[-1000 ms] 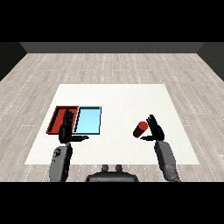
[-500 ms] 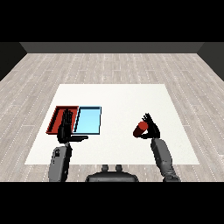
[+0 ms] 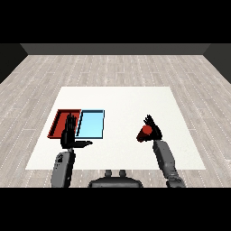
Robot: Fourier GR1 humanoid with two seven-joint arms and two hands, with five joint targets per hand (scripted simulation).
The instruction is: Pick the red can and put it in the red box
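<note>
On the counter's right side, right hand (image 3: 152, 131) is still open beside the red can (image 3: 145, 131).
Red tray (image 3: 61, 122) lies well left, by the open left hand (image 3: 69, 135).

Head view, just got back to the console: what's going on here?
The right hand has its fingers still open beside the red can at the right side of the white table. The left hand is open, fingers straight, at the near edge of the red tray, which lies beside the light blue tray on the left. The can is not yet in the red tray.
</note>
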